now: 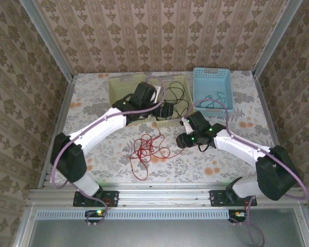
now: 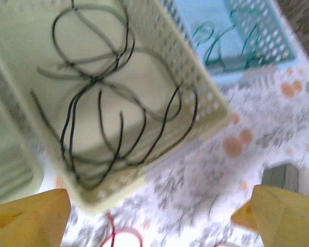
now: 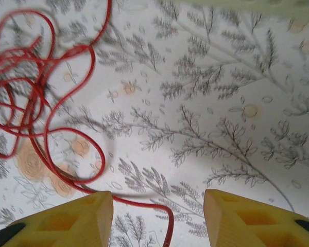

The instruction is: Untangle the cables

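A red cable (image 1: 147, 149) lies in tangled loops on the flowered table (image 1: 92, 108) between the arms. Inside the cream basket (image 1: 184, 82) a black cable (image 2: 108, 103) coils, and a teal cable (image 2: 221, 43) rests in the blue basket (image 2: 270, 31). My left gripper (image 2: 154, 216) hovers over the cream basket's near corner, open wide with nothing between its fingers. Just right of the tangle, my right gripper (image 3: 158, 216) stands open low over the table. One strand of the red cable (image 3: 41, 92) runs across the cloth between its fingers, close to the left one.
A second cream basket (image 1: 121, 87) stands left of the first, and the blue basket (image 1: 212, 85) to its right at the back. Metal frame rails edge the table. Both arms reach toward the middle from the near edge.
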Tool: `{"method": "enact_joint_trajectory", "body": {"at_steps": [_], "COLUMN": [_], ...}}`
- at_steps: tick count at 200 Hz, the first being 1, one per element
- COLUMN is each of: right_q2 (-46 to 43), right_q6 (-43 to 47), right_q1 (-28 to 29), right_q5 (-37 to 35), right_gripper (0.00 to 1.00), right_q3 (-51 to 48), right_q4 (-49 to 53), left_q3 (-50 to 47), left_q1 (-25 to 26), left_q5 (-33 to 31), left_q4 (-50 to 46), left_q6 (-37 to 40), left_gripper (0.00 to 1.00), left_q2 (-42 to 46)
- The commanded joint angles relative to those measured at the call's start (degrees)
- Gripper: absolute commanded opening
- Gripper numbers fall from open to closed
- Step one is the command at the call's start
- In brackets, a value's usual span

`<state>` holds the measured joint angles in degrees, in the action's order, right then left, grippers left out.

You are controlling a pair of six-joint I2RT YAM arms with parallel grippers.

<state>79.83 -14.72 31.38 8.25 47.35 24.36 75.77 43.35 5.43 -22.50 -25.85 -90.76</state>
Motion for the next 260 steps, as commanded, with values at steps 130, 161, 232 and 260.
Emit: {"method": "enact_joint_trajectory", "body": {"at_steps": [130, 161, 232, 260], "right_q2": [-9.19, -15.44, -15.66, -8.98], "right_q6": [-1.28, 0.86, 4.19, 5.76], "right_q1": [0.0, -0.09, -0.09, -0.17], "right_q5": [-10.79, -15.46, -11.65, -8.87], "right_gripper": [0.0, 0.0, 0.0, 0.0], "right_q3": [10.82, 17.17, 28.26, 36.61], "right_q4": [3.58, -0.38, -17.66, -19.12], "left_q3": [-26.35, -29.2, -36.68, -39.97], "left_q1": [4.44, 4.41, 4.52, 4.67], "left_q5": [-6.16, -7.05, -6.17, -5.37], "left_q4": [-1.7, -0.4, 5.69, 8.87], "left_q6": [-1.16, -1.43, -5.7, -7.0], "left_gripper": [0.92, 0.83, 0.86, 0.89], "left_q2": [7.23, 6.05, 5.35, 7.6]}}
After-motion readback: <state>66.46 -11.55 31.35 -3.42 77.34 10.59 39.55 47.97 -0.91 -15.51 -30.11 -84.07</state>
